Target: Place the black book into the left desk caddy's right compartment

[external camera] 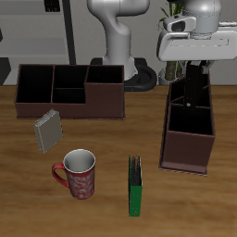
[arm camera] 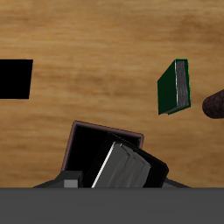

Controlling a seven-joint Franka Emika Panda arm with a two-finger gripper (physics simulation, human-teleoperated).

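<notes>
My gripper (external camera: 195, 72) is shut on the black book (external camera: 196, 93), which hangs on end over the near end of the left desk caddy (external camera: 189, 153), a narrow dark brown box. The book's lower end sits about level with the caddy's rim. In the wrist view the black book (arm camera: 124, 166), with its pale page edges showing, is tilted directly above a large squarish dark cell, the right compartment (arm camera: 87, 149). I cannot tell whether the book touches the walls.
A wide brown caddy (external camera: 69, 90) stands farther back. A grey book (external camera: 48, 131) stands in front of it, and a red mug (external camera: 80, 174) is near the front edge. Between the mug and the left desk caddy lies a green book (external camera: 135, 185) (arm camera: 175, 86).
</notes>
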